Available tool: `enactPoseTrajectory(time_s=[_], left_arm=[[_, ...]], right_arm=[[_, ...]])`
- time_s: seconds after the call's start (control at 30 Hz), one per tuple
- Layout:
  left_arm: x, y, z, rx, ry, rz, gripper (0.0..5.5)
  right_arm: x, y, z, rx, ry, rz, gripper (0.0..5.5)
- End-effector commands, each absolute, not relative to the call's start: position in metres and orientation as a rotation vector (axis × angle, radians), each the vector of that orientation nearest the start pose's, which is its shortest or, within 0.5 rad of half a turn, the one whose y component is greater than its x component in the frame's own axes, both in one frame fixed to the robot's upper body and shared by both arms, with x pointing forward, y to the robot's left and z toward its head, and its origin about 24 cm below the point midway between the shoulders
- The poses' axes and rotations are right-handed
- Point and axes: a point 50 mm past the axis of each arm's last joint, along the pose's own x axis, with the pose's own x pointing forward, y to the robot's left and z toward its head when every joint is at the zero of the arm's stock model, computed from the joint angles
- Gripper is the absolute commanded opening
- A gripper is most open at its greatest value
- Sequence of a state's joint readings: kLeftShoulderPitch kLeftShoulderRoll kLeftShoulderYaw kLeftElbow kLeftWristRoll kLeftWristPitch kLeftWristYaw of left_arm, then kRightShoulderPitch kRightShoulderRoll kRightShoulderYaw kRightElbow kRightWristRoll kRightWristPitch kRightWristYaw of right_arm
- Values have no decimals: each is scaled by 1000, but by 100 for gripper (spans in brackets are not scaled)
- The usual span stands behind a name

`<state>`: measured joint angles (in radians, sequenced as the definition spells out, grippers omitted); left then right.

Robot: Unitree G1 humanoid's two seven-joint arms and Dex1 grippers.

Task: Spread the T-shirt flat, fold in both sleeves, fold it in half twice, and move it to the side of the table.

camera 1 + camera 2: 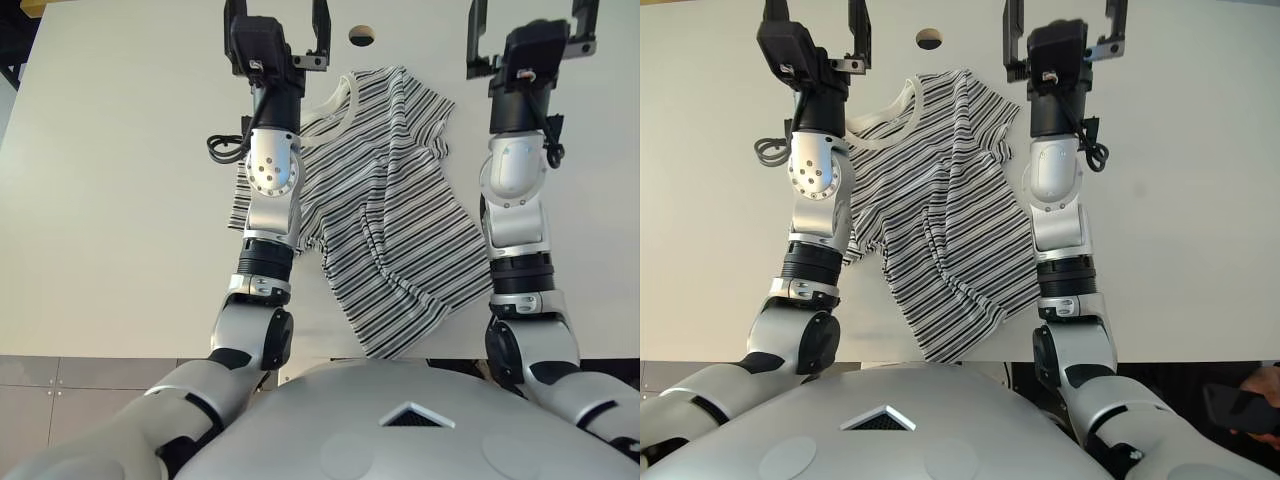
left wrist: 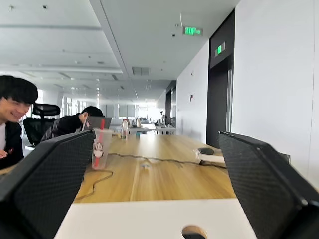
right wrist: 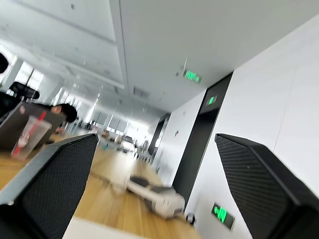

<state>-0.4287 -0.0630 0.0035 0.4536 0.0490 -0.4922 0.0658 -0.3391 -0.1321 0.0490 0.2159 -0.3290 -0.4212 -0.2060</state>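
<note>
A black-and-white striped T-shirt (image 1: 390, 220) lies crumpled and skewed on the white table (image 1: 120, 200). Its white collar (image 1: 345, 98) points to the far side and its hem reaches the near edge. One side is bunched in folds. My left gripper (image 1: 278, 30) is raised beyond the collar, open and empty, and its forearm crosses the shirt's left part. My right gripper (image 1: 530, 35) hovers open to the right of the shirt's far sleeve, holding nothing. In the wrist views the left fingers (image 2: 50, 179) and right fingers (image 3: 264, 189) stand wide apart.
A round cable hole (image 1: 361, 36) sits in the table just beyond the collar. A black cable loop (image 1: 225, 148) hangs by my left forearm. Bare tabletop stretches wide to the left and narrower to the right (image 1: 600, 200).
</note>
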Motion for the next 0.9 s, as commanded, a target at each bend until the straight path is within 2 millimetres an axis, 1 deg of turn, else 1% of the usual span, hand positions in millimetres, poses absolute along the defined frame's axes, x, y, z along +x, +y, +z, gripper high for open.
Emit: enactPoseTrajectory(time_s=[0.03, 0.1, 0.17, 0.3, 0.43, 0.5, 0.6, 0.63, 0.7, 0.77, 0.8, 0.9], left_arm=[[319, 101, 103, -26, -469, -64, 458], [320, 99, 103, -25, -464, -60, 458], [322, 92, 103, -49, -462, -84, 458], [325, 87, 100, -28, -453, -95, 458], [328, 91, 93, 0, -427, -46, 458], [329, 98, 96, 9, -450, -8, 458], [330, 107, 103, 9, -485, 36, 458], [330, 106, 104, 9, -491, 34, 458], [331, 103, 105, 8, -494, 27, 458], [331, 101, 105, 7, -498, 23, 458], [331, 101, 106, 6, -501, 21, 458], [332, 98, 107, 4, -507, 15, 458]], right_arm=[[303, -138, 117, -389, -560, -1, 433], [303, -144, 115, -376, -539, -10, 433], [299, -151, 113, -371, -522, -17, 433], [294, -156, 108, -370, -502, -31, 433], [297, -155, 107, -432, -506, -27, 433], [307, -151, 103, -543, -465, 42, 433], [334, -153, 106, -736, -390, 161, 433], [343, -152, 103, -817, -344, 231, 433], [353, -153, 97, -924, -272, 339, 433], [361, -150, 88, -1018, -188, 461, 433], [363, -148, 79, -1079, -131, 529, 433], [364, -144, 56, -1201, -7, 663, 433]])
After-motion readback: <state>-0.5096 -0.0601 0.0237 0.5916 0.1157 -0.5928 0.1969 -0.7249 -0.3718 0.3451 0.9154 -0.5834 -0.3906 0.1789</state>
